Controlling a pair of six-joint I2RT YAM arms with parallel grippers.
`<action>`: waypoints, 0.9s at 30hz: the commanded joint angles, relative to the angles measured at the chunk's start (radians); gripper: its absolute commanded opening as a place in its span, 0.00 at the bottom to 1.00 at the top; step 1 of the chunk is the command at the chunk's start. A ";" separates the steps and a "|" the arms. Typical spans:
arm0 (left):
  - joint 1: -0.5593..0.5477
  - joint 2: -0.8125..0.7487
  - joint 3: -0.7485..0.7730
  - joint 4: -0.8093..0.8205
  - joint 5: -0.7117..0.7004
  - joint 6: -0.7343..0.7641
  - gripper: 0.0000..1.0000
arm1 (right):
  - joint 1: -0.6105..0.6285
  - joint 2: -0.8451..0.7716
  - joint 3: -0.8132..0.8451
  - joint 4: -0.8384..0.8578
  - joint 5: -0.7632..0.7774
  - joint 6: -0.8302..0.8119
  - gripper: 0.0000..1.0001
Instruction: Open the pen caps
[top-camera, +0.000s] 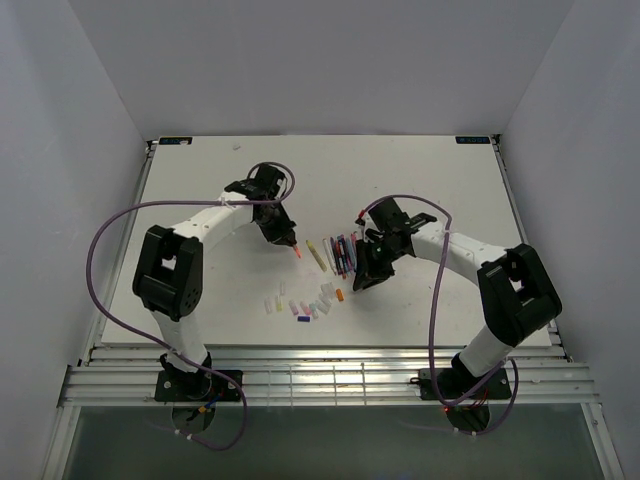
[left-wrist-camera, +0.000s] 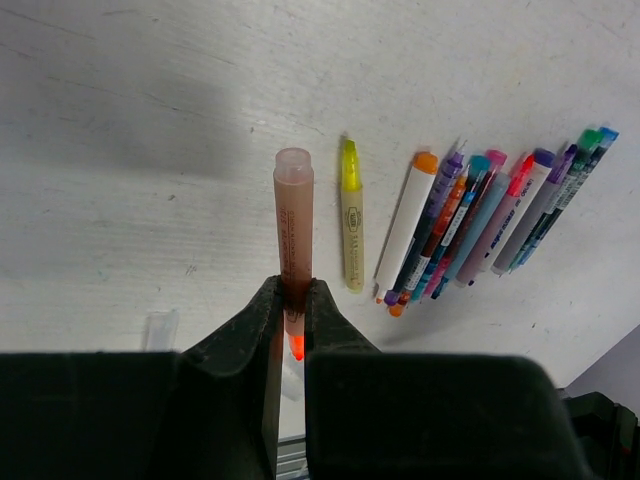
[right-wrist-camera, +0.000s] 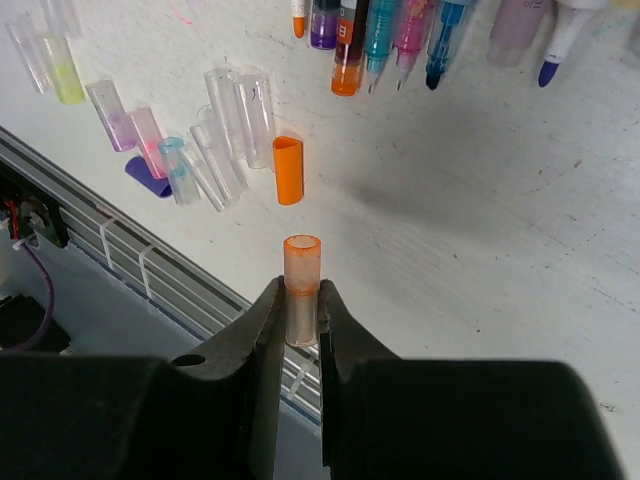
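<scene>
A robotics lab cell: plain white panels (top-camera: 60, 150) box in a white counter (top-camera: 420, 170), with the left arm (top-camera: 200, 225) and right arm (top-camera: 465, 255) bolted to slotted aluminium rails (top-camera: 320, 376) and trailing purple cables (top-camera: 90, 262).

you have one orange-tipped pale plastic stick pen (left-wrist-camera: 293, 230) held up, one yellow stick pen (left-wrist-camera: 349, 215) lying alone, and roughly nine more thin coloured-end pens (left-wrist-camera: 480, 220), bunched too tightly to count exactly. about ten short tube-shaped plastic caps (right-wrist-camera: 228, 115) lie loose, plus one orange-rimmed clear cap (right-wrist-camera: 301, 285) held.
</scene>
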 joint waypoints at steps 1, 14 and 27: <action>-0.038 0.029 0.028 0.040 0.027 0.014 0.00 | 0.004 -0.038 -0.019 -0.001 0.027 -0.033 0.08; -0.064 0.135 0.039 0.049 0.049 0.035 0.04 | 0.004 0.063 -0.008 0.061 -0.012 -0.054 0.14; -0.064 0.179 0.064 0.052 0.067 0.049 0.37 | 0.041 0.152 0.039 0.062 0.007 -0.045 0.24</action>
